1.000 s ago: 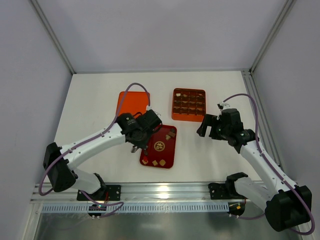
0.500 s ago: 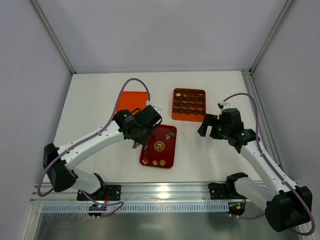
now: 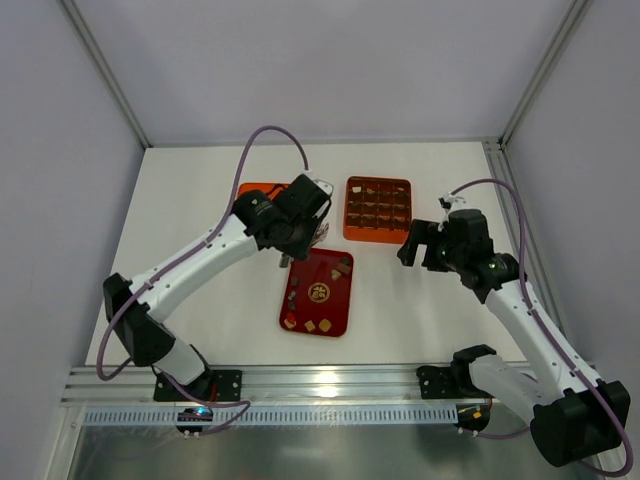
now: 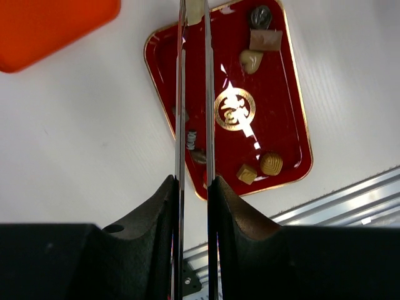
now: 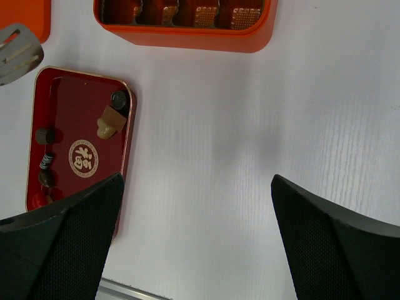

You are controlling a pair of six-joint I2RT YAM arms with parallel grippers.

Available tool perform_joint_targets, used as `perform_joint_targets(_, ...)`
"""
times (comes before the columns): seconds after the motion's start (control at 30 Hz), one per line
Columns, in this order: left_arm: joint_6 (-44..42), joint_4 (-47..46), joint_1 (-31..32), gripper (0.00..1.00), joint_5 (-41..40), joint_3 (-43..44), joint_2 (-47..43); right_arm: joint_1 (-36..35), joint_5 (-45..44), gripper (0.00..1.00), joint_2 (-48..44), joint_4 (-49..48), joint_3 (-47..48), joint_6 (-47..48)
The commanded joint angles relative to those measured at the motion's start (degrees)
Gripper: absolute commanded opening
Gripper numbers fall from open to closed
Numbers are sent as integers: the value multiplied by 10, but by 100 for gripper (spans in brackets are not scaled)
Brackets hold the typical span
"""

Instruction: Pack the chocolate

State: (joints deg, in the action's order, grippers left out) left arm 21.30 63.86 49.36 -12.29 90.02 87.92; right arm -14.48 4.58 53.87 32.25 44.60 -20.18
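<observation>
Small chocolate pieces lie in the dark red tray (image 3: pixel 338 300): a dark round one (image 4: pixel 260 15), a tan block (image 4: pixel 265 40) and a pale heart (image 4: pixel 251 60) at one end, and tan pieces (image 4: pixel 247 174) at the other. My left gripper (image 3: pixel 300 228) is shut on thin metal tongs (image 4: pixel 180 94), whose blades reach over the tray's far left corner. I cannot tell whether a piece sits between the tips. My right gripper (image 3: pixel 412 245) is open and empty, above bare table right of the tray (image 5: pixel 69 106).
An orange box (image 3: pixel 378 238) with a grid of cells stands beyond the tray and also shows in the right wrist view (image 5: pixel 187 34). An orange lid (image 3: pixel 262 190) lies at the far left, partly under my left arm. An aluminium rail (image 3: pixel 330 385) runs along the near edge.
My left gripper has risen with the tongs and moved from over the tray's left side toward its far left corner. The right gripper has shifted slightly away.
</observation>
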Motion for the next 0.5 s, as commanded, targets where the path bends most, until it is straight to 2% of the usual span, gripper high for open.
perform_joint_targets(0.0, -30, -46, -18, 14, 19, 62, 37, 6, -9, 100, -10, 4, 27, 7)
perform_joint_targets(0.27, -57, -116, -30, 14, 19, 190, 181, 19, -12, 100, -3, 8, 42, 7)
perform_joint_targets(0.47, -62, -150, -32, 14, 32, 279, 256, 33, -10, 100, -3, 15, 47, 6)
